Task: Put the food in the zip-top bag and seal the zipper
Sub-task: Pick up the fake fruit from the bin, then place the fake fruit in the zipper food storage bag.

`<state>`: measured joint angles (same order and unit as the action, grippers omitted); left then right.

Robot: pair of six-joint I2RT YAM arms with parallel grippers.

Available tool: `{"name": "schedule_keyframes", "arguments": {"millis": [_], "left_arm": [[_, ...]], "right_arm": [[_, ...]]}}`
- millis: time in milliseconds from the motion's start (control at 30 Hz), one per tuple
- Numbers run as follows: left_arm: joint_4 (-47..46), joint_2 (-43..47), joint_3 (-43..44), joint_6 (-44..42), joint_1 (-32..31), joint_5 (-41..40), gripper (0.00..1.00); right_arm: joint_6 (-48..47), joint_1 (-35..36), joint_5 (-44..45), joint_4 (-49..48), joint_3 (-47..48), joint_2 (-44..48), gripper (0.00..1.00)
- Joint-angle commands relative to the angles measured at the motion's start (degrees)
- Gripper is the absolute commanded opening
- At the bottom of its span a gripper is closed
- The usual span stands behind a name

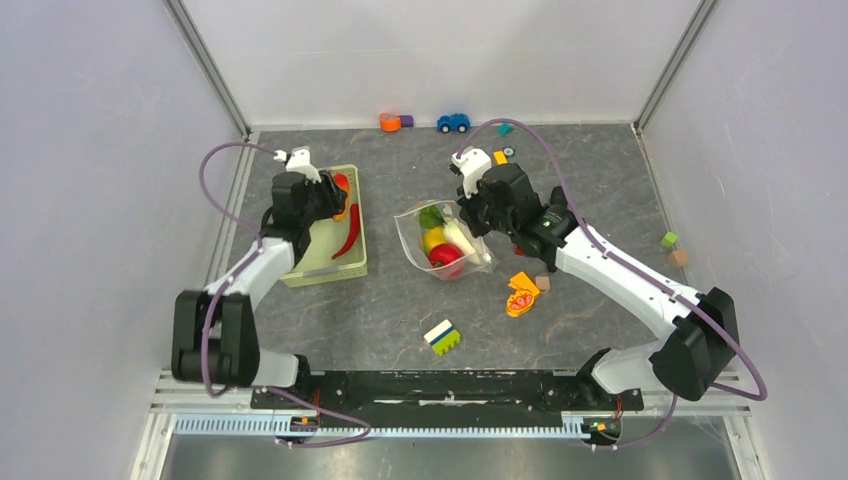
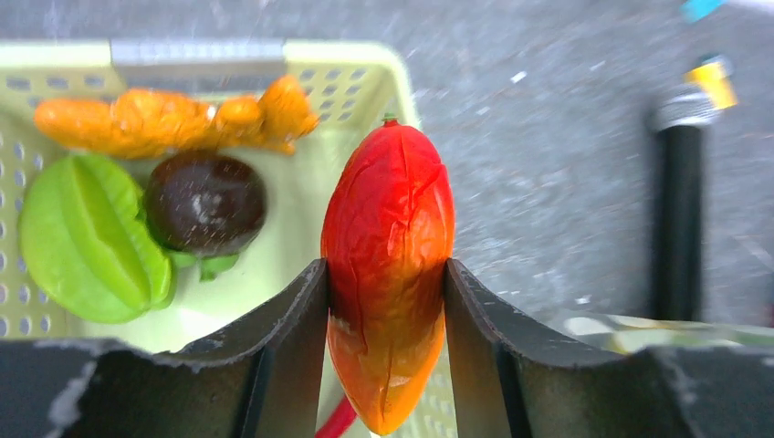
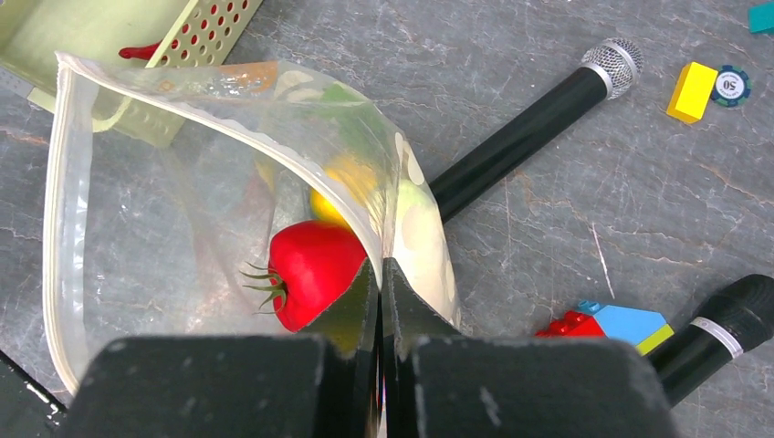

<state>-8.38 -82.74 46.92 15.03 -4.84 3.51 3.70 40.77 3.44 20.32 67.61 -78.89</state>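
Two grips active. Left gripper (image 2: 383, 274) is clamped on a red-orange fruit (image 2: 388, 210), jaws on its lower half, held over a corner of the green basket (image 2: 365, 64). Right gripper (image 3: 380, 269) is pinched shut on the rim of the bag (image 3: 164, 182), propping the mouth open toward the basket. The zipper (image 3: 53, 228) runs round that mouth, unsealed. Tomato (image 3: 310, 269) plus yellow, green and white pieces are inside. Carrot (image 2: 137, 123), green piece (image 2: 82, 237) and dark purple piece (image 2: 205, 201) wait in the basket.

Advice: carry the fruit across high, come in over the mouth, get below the zipper before releasing. Right arm holds the rim taut, since thin film likely collapses if slack.
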Motion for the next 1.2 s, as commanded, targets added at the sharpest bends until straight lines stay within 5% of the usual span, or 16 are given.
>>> {"name": "schedule_keyframes", "arguments": {"millis": [0, 233, 400, 633, 833, 933, 1167], "left_arm": [[-15.20, 10.62, -5.49, 4.64, 0.35, 8.64, 0.13], [-26.28, 24.32, -11.12, 11.14, -3.79, 27.18, 0.06], [-23.90, 30.58, -7.42, 6.48, -14.93, 36.80, 0.06], [-2.72, 28.92, 6.96, -17.33, -25.99, 46.19, 0.07], [32.15, 26.74, 12.39, -51.77, -26.10, 54.46, 0.07], [31.52, 28.91, 7.50, -58.95, -26.18, 56.79, 0.05], [25.12, 27.77, 5.23, -54.89, -26.20, 59.86, 0.11]], "right_arm": [[1.15, 0.18, -1.40, -1.75, -0.23, 2.33, 0.00], [2.15, 0.18, -5.17, -2.49, -1.64, 4.80, 0.00], [1.58, 0.26, -9.18, -2.94, -1.61, 4.77, 0.00], [0.78, 0.31, -11.09, -2.68, -1.60, 5.29, 0.00], [0.21, 0.30, -10.46, -2.68, -2.77, 7.41, 0.00], [-0.05, 0.32, -12.43, -3.05, -2.94, 7.68, 0.00], [0.16, 0.36, -13.21, -3.20, -2.61, 7.13, 0.00]]}}
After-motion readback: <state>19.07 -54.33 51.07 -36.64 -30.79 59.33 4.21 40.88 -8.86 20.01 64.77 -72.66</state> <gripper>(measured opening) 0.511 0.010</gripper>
